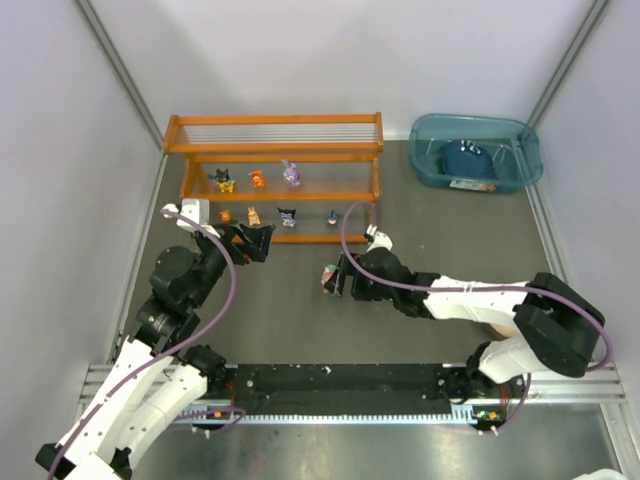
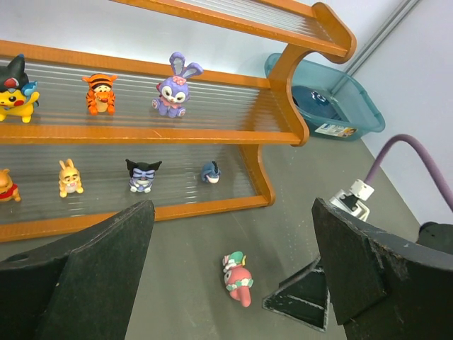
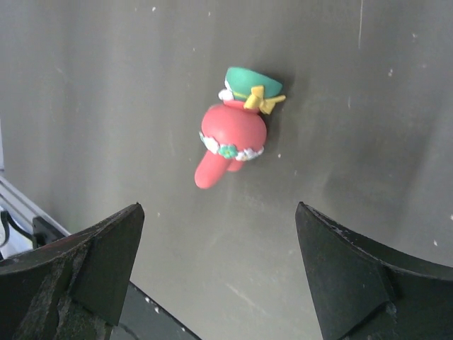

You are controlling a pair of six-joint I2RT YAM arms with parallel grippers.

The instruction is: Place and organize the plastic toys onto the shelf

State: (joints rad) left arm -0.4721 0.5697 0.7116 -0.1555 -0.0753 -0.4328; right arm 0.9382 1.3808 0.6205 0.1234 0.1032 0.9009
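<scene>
A pink-red-white toy (image 1: 328,279) with a green hat lies on its side on the table in front of the orange shelf (image 1: 275,150). It also shows in the left wrist view (image 2: 238,280) and the right wrist view (image 3: 230,132). My right gripper (image 1: 338,276) is open and empty right at the toy, which lies just beyond its fingertips (image 3: 120,241). My left gripper (image 1: 250,240) is open and empty near the shelf's front left. On the middle tier stand a black-yellow toy (image 1: 223,181), an orange toy (image 1: 258,179) and a purple bunny (image 1: 290,174). Several small toys stand on the lowest tier.
A translucent teal bin (image 1: 520,150) at the back right holds a dark blue object (image 1: 466,160). Grey walls close in the left, back and right. A purple cable (image 1: 350,225) arcs from the right wrist close to the shelf's right end.
</scene>
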